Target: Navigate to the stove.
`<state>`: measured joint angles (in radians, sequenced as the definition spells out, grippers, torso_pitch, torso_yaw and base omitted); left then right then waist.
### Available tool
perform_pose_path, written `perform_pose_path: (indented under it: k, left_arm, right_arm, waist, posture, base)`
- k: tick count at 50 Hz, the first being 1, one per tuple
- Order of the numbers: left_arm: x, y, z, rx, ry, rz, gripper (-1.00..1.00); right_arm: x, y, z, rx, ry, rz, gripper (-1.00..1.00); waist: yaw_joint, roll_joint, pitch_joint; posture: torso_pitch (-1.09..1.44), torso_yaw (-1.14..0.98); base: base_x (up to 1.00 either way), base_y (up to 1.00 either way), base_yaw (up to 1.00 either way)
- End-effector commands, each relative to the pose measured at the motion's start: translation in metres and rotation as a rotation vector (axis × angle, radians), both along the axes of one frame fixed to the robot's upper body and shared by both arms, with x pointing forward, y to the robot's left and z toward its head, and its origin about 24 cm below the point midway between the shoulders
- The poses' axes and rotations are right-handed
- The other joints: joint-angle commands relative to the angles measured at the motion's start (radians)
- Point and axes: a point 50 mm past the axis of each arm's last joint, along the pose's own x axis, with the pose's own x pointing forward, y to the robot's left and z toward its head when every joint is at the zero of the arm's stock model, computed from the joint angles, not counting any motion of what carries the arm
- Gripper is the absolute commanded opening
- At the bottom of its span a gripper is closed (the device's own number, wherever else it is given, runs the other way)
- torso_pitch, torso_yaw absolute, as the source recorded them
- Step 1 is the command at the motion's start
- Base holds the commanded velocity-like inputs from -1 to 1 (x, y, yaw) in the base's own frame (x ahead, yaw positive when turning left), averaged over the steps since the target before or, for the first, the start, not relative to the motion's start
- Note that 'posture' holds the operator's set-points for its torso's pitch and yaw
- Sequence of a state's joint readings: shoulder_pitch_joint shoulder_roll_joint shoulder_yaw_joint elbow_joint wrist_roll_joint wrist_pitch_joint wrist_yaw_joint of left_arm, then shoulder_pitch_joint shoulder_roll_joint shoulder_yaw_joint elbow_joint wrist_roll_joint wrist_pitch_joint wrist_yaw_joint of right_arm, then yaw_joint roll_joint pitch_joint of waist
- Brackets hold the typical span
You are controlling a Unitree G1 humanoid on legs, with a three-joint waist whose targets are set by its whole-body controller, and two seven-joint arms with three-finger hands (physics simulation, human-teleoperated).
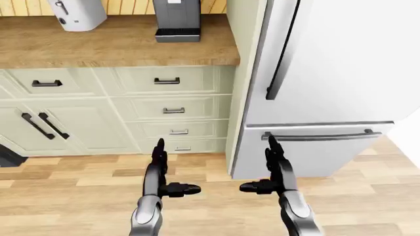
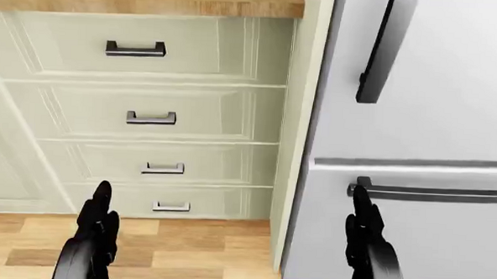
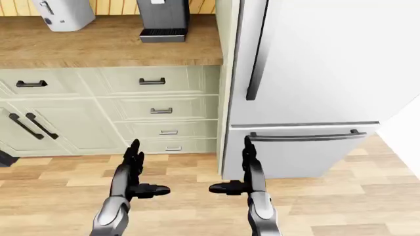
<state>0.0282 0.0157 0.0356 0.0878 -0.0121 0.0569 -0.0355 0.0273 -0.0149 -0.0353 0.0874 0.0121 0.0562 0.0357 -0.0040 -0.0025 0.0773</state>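
Right now the stove is not showing anywhere. Both the left hand (image 1: 172,173) and right hand (image 1: 264,169) are hanging released, grasping nothing. Walking toward twelve o'clock could be bumping the fridge (image 1: 341,73).

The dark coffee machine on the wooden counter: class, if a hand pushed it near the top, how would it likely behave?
The coffee machine looks tall and narrow, so a high push might tip it rather than slide it. Its flat base sits on the counter, so rolling seems unlikely. It looks rigid and probably fairly heavy.
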Motion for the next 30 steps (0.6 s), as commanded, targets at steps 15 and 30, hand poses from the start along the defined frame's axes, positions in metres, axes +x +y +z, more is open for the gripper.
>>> perform_pose_path:
  k: [15, 30]
  left_arm:
    - [0.0094, -0.0011, 0.0322, 0.002, -0.171, -0.009, 1.00]
    - [0.0094, -0.0011, 0.0322, 0.002, -0.171, -0.009, 1.00]
  right_arm:
    - [0.0063, 0.0051, 0.0317, -0.010, -0.184, 0.055, 1.00]
    - [0.0076, 0.0059, 0.0308, -0.022, -0.164, 0.056, 1.00]
  waist:
    - [0.007, -0.004, -0.080]
    - [0.006, -0.003, -0.089]
  posture:
    - [0.00, 0.00]
    - [0.00, 0.00]
  base:
    - [0.00, 0.00, 0.00]
    - [0.00, 0.01, 0.00]
